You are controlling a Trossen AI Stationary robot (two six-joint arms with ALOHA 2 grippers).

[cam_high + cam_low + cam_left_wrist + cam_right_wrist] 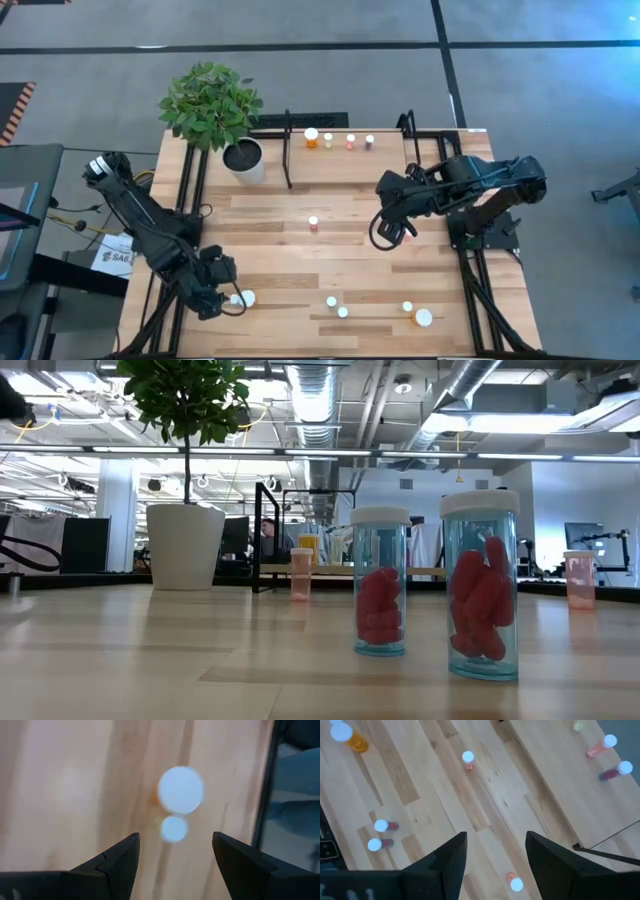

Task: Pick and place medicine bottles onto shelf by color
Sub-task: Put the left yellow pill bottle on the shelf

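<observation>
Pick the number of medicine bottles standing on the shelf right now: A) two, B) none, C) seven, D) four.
D: the high view shows four white-capped medicine bottles in a row on the shelf, the leftmost one orange and larger.

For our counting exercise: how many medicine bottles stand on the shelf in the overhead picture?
4, in a row on the shelf: an orange bottle at the left end, then three smaller bottles to its right. None seems hidden.
</observation>
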